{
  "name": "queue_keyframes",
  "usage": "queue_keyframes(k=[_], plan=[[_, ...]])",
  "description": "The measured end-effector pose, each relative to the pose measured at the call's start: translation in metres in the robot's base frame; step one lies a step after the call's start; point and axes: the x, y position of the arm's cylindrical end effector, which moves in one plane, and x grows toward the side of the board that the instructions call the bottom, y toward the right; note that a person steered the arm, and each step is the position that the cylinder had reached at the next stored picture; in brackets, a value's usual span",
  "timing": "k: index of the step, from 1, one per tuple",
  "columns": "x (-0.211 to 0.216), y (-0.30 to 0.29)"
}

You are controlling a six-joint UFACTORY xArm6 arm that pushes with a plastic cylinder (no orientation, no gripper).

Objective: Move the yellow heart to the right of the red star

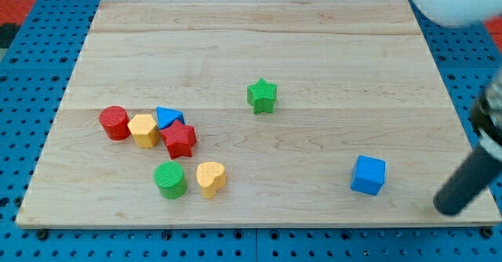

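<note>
- Camera view: a pale wood counter (314,50) lies on blue pegboard (31,238).
- Eight blocks, one each: red cylinder (114,122), yellow hexagon (143,129), blue triangle (167,117), red star (180,140), green cylinder (169,180), yellow heart, green star (262,96), blue cube (368,175).
- The yellow heart (210,178) sits just below-right of the red star.
- No claw; my tip (449,207) rests at the counter's lower right, right of the blue cube.

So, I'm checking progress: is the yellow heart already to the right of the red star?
No: the yellow heart-shaped block lies below the red star-shaped block, toward the view's bottom, beside the green cylinder.

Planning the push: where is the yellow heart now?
The yellow heart sits near the view's bottom left, beside the green cylinder, just below the red star.
</note>
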Motion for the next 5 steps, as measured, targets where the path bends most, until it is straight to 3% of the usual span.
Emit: queue_keyframes(k=[2, 3, 4, 5], plan=[[-0.039, -0.213], [-0.033, -0.278], [-0.022, -0.291], [-0.076, -0.308]])
